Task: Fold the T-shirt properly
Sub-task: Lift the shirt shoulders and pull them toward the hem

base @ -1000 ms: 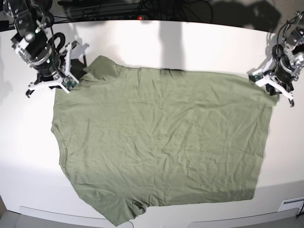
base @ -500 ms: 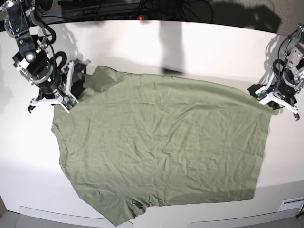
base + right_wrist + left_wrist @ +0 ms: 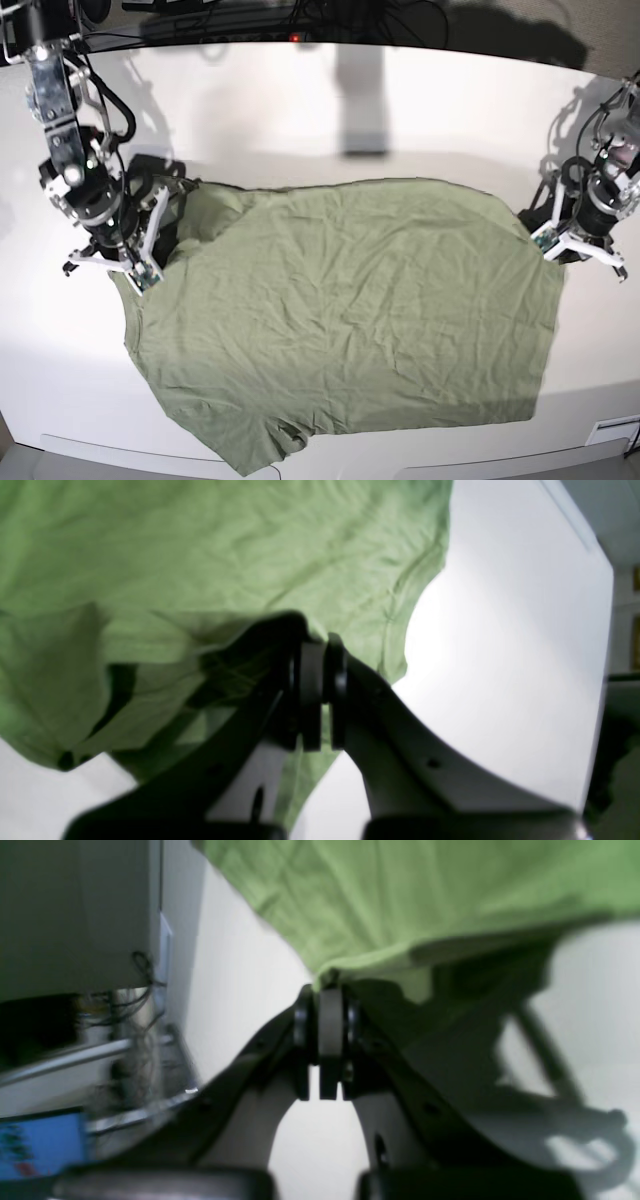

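The sage-green T-shirt (image 3: 340, 320) lies wrinkled on the white table (image 3: 300, 110), its far edge lifted and drawn toward the front. On the base view's left, my right gripper (image 3: 137, 272) is shut on the shirt's upper left corner by a sleeve. Its wrist view shows the T-shirt (image 3: 200, 545) pinched between the closed right gripper (image 3: 315, 650) fingers. My left gripper (image 3: 553, 243), on the base view's right, is shut on the upper right corner. In the left wrist view the T-shirt (image 3: 400, 900) hangs from the closed left gripper (image 3: 325, 990).
Dark cables (image 3: 250, 20) run along the table's far edge. White strips (image 3: 120, 452) line the near edge, and the shirt's lower sleeve (image 3: 265, 445) reaches them. A grey box (image 3: 75, 915) and a blue screen (image 3: 40, 1145) sit beyond the table in the left wrist view.
Both grippers have moved toward the table's near side, dragging the shirt's far edge with them. The far edge now lies closer to the front than before.
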Robot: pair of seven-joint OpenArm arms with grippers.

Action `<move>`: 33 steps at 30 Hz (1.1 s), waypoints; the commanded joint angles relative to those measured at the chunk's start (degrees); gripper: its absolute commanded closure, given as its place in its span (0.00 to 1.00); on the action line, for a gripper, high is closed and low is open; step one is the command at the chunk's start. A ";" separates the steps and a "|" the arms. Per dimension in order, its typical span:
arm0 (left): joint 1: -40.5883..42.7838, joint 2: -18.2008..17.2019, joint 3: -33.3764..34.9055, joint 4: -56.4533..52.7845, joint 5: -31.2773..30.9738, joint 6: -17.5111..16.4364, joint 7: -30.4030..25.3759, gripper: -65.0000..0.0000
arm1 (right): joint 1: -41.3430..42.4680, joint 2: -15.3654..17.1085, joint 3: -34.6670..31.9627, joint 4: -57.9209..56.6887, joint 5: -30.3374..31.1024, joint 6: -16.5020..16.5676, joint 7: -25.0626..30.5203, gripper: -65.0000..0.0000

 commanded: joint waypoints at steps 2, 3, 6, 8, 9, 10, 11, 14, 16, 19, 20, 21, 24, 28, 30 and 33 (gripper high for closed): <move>-1.14 0.96 -0.48 0.50 -0.15 0.66 -0.81 1.00 | 3.43 -0.31 0.44 -1.79 -1.11 -0.55 1.38 1.00; -1.16 1.86 -0.48 0.50 -0.15 0.66 -0.94 1.00 | 4.68 -0.79 0.44 -3.10 -1.33 -0.31 1.44 1.00; -1.38 3.82 -0.48 -0.24 -0.13 0.63 -1.16 1.00 | 7.89 -1.36 0.44 -6.58 -1.29 -0.04 1.33 1.00; -1.95 4.20 -0.48 -1.38 -0.13 0.68 -1.38 1.00 | 9.75 -1.38 0.44 -8.52 -1.27 0.24 1.31 1.00; -2.32 4.15 -0.48 -2.16 -0.13 0.66 -1.62 1.00 | 10.49 -1.38 0.44 -9.29 -1.27 0.24 1.31 1.00; -2.93 4.15 -0.48 -3.13 -0.13 0.68 -1.60 1.00 | 11.15 -1.38 0.44 -10.03 -1.27 0.24 1.31 1.00; -3.65 4.17 -0.48 -4.26 -0.13 0.68 -1.64 1.00 | 11.76 -1.40 0.44 -10.75 -1.27 0.24 1.31 1.00; -6.05 4.17 -0.48 -8.07 -0.17 0.70 -2.14 1.00 | 13.22 -1.40 0.44 -12.68 -1.27 1.20 1.42 1.00; -7.65 4.17 -0.48 -10.43 -0.15 0.68 -2.91 1.00 | 13.60 -1.38 0.44 -13.09 -1.27 1.77 1.53 1.00; -9.75 4.17 -0.48 -13.27 -0.17 0.68 -4.48 1.00 | 13.60 -1.38 0.44 -13.09 -1.29 1.75 2.19 1.00; -10.40 4.17 -0.48 -13.88 -0.17 0.68 -4.94 1.00 | 13.60 -1.38 0.44 -13.09 -1.29 1.77 2.36 1.00; -10.97 4.17 -0.48 -14.45 -0.17 0.68 -5.49 1.00 | 13.62 -1.38 0.44 -13.09 -1.29 1.77 2.40 1.00; -12.48 4.20 -0.48 -15.82 -0.20 0.68 -6.43 1.00 | 13.62 -1.40 0.44 -13.09 -1.31 1.77 2.56 1.00; -13.35 4.20 -0.48 -17.73 -0.20 0.68 -9.53 1.00 | 13.60 -1.42 0.44 -13.09 -2.82 1.75 3.48 1.00; -13.40 4.22 -0.48 -18.27 -0.20 0.68 -9.79 1.00 | 13.60 -1.40 0.44 -13.09 -2.78 1.75 3.50 1.00; -13.33 4.35 -0.48 -19.15 -0.17 0.68 -9.79 1.00 | 13.60 -1.70 0.44 -13.09 -2.80 1.75 3.74 1.00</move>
